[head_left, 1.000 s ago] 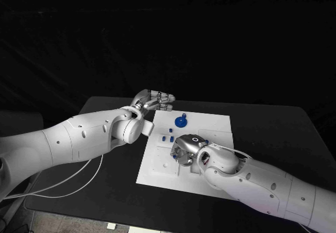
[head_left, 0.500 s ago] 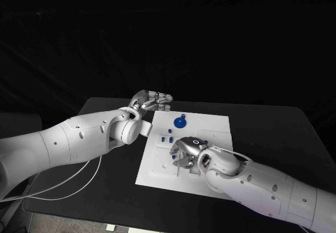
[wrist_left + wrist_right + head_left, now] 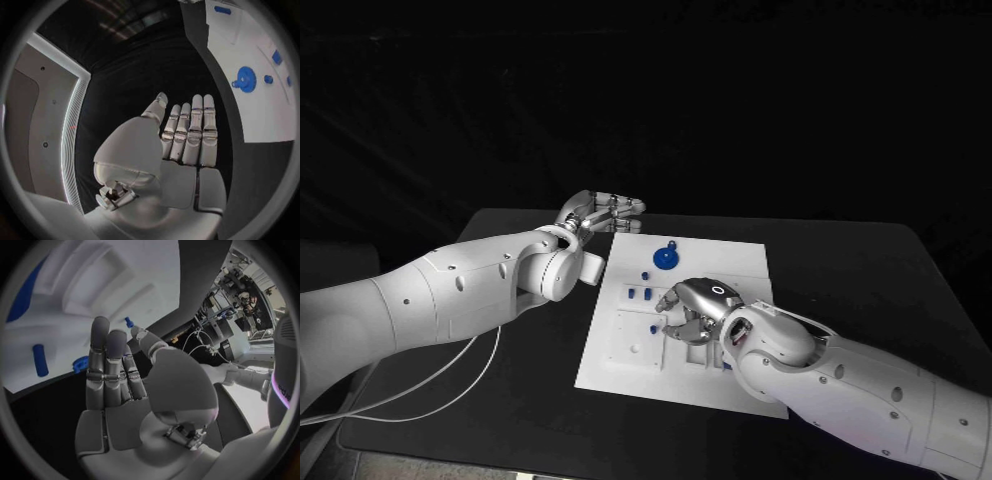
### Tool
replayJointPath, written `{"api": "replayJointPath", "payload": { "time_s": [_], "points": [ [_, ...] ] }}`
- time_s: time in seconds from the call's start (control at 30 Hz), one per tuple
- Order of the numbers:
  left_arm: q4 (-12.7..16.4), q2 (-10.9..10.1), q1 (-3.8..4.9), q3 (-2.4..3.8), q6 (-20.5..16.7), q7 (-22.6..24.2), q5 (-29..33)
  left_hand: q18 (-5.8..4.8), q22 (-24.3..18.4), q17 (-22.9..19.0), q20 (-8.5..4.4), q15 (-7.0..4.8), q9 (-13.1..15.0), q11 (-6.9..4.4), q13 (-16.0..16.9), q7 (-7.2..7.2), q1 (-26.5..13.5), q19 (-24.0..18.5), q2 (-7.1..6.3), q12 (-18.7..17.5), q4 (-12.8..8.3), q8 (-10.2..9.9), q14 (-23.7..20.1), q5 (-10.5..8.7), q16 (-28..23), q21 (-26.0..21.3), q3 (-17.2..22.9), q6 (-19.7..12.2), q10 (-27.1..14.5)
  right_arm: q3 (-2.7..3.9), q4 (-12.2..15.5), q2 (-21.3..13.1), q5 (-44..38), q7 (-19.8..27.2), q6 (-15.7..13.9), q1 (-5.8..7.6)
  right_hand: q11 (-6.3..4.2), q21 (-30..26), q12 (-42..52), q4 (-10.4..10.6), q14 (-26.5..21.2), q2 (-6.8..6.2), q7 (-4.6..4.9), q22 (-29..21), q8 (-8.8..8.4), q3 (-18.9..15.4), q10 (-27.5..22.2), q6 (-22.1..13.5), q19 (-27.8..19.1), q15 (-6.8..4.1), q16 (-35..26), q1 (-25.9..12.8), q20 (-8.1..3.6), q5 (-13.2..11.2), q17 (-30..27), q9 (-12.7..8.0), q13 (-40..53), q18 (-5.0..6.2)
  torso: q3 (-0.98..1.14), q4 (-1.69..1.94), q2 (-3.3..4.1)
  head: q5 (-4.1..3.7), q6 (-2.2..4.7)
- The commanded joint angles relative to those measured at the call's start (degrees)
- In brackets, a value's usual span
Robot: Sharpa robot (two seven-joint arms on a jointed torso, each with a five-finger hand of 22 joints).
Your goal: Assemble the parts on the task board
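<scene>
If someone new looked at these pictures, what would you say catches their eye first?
Probably the white task board in the middle of the black table, with a round blue gear-like part near its far edge. Next, the right hand hovering low over the board's middle, and the left hand at the board's far left corner, off the board, with its fingers straight and together, holding nothing.

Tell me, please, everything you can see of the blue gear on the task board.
The blue gear is a round, toothed disc, plastic by its look, with a small knob at its far rim. It lies flat near the far edge of the white task board. No hand touches it; the left hand is off the board's far left corner.
</scene>
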Motion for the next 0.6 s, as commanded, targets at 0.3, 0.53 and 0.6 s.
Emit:
{"api": "replayJointPath", "payload": {
  "time_s": [0.3,0.53,0.6],
  "points": [
    [-0.9,0.0,0.07,0.06,3.3,0.9,-0.5,-0.45,0.1,-0.1,-0.09,-0.17,0.1,0.08,0.0,-0.13,0.4,0.3,0.05,0.2,-1.1,0.2,0.2,0.55,0.0,0.1,1.1,-0.3,0.4,7.18,5.1,-6.2,9.7,0.2,1.5,0.07,-0.53,0.1,0.0,-0.2,0.0,-0.45,0.05,0.7,-0.33,5.7,3.3,1.1,0.1,-0.22,0.4,-2.7,-0.44,-1.1,0.1,-0.1,0.0,0.2,0.05,-0.54,-0.13,-1.0,1.03],
    [-1.1,0.0,0.06,0.06,3.7,0.9,-1.5,-0.47,0.1,-0.1,-0.09,-0.17,0.1,0.08,0.0,-0.11,0.1,0.4,-0.03,0.2,-1.2,0.2,0.3,0.05,0.0,0.2,1.0,-0.4,0.4,9.77,4.1,-8.7,10.8,-1.0,2.4,0.15,-0.21,0.0,0.1,-0.3,-0.1,-0.23,-0.28,0.9,-0.34,2.6,1.2,0.4,0.1,0.02,0.6,-1.5,-0.19,-3.3,0.4,-0.1,0.1,0.36,0.04,-0.77,-0.32,-1.02,0.99],
    [-1.2,0.0,0.06,0.05,3.8,0.9,-1.7,-0.48,0.1,-0.1,-0.09,-0.16,0.1,0.08,0.0,-0.1,0.1,0.4,-0.05,0.2,-1.2,0.2,0.3,-0.08,0.0,0.2,0.9,-0.4,0.4,10.0,3.6,-8.9,10.1,-1.3,2.6,0.19,-0.14,-0.2,0.1,0.2,-0.1,-0.01,-0.32,0.7,-0.31,0.9,0.8,0.4,0.2,0.09,0.5,-0.9,-0.1,-4.5,0.4,-0.1,0.1,0.4,0.07,-0.78,-0.31,-1.03,1.09]
  ]
}}
